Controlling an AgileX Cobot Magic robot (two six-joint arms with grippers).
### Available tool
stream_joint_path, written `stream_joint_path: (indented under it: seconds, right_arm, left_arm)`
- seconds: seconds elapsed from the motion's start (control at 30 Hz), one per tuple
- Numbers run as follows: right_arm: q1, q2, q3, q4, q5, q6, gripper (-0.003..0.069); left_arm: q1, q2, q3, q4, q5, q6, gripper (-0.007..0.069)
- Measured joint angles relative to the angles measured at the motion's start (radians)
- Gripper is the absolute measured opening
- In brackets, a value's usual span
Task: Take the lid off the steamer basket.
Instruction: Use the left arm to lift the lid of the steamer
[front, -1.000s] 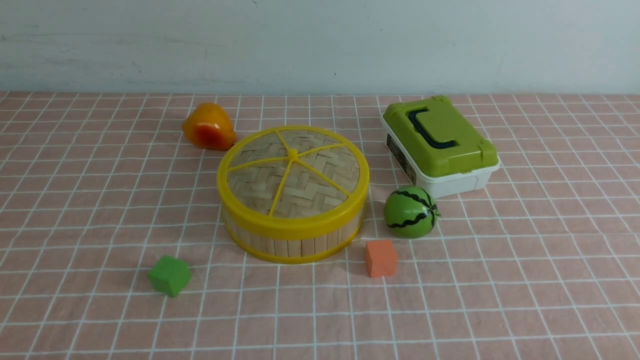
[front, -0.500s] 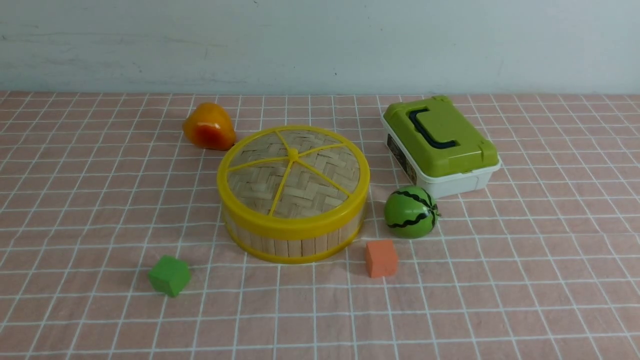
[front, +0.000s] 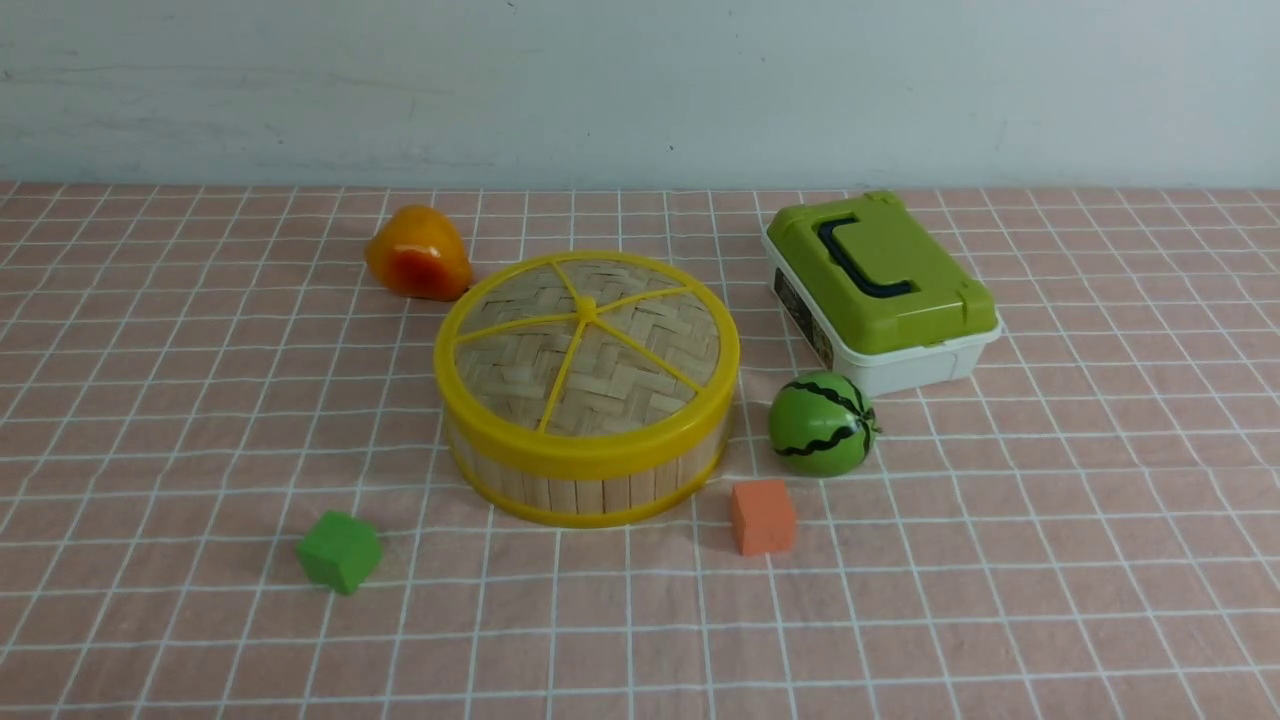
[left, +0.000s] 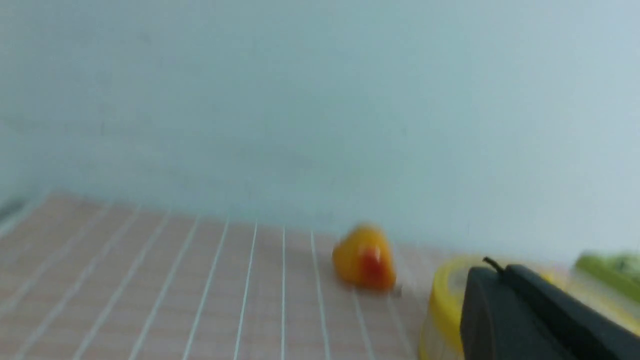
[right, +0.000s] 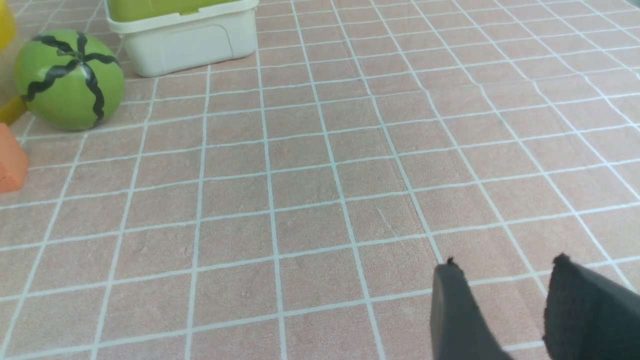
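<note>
The woven bamboo lid (front: 587, 345) with yellow rim and spokes sits flat on the steamer basket (front: 590, 480) at the table's middle. Neither arm shows in the front view. In the left wrist view my left gripper (left: 492, 272) has its two dark fingers pressed together, empty, held up in the air; the basket's yellow rim (left: 442, 300) shows blurred behind it. In the right wrist view my right gripper (right: 505, 265) is open and empty over bare cloth, far from the basket.
An orange pear-like fruit (front: 415, 254) lies behind the basket to the left. A green-lidded white box (front: 880, 290) stands at the back right, a toy watermelon (front: 822, 423) and an orange cube (front: 762, 516) right of the basket, a green cube (front: 339, 551) front left.
</note>
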Motion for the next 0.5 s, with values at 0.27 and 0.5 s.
stream_joint_path:
  seconds: [0.27,0.5]
  right_arm:
    - [0.0,0.0,0.0,0.0,0.0,0.0,0.0241]
    - [0.0,0.0,0.0,0.0,0.0,0.0,0.0241]
  left_arm:
    - [0.0,0.0,0.0,-0.016,-0.358,-0.169,0.001]
    - [0.0,0.035,-0.29,-0.018,0.0,-0.164,0.0011]
